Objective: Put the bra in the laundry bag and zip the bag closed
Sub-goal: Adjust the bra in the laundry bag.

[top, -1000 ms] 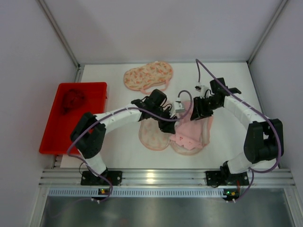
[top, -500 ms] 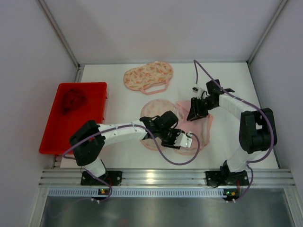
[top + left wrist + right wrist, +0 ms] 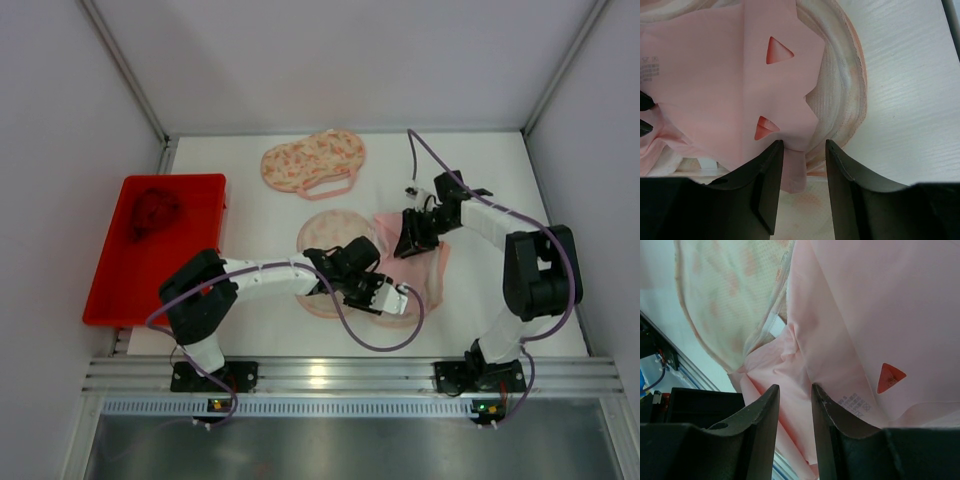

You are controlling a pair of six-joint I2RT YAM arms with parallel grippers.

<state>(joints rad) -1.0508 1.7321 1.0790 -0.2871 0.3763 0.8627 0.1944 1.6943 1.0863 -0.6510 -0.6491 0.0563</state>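
Note:
The peach-patterned mesh laundry bag (image 3: 325, 232) lies flat mid-table. The pink bra (image 3: 432, 272) lies over its right half. My left gripper (image 3: 396, 298) is at the bag's front edge with its jaws apart. In the left wrist view (image 3: 804, 150) a pink end of the bra (image 3: 715, 85) hangs between the jaws against the left one, over the bag's rim (image 3: 840, 100). My right gripper (image 3: 411, 242) sits on the bra's back edge. In the right wrist view (image 3: 795, 390) its jaws stand close together with a fold of the bra (image 3: 850, 315) between them, and the bag (image 3: 725, 295) lies to the left.
A second patterned bag (image 3: 312, 160) lies at the back of the table. A red tray (image 3: 190, 190) with a dark red garment (image 3: 152, 212) stands at the left. The table's front rail (image 3: 330, 372) runs just in front of the left gripper.
My left gripper has turned and come down toward the bag's front edge. The bra has shifted with it. My right gripper has stayed on the bra's back edge.

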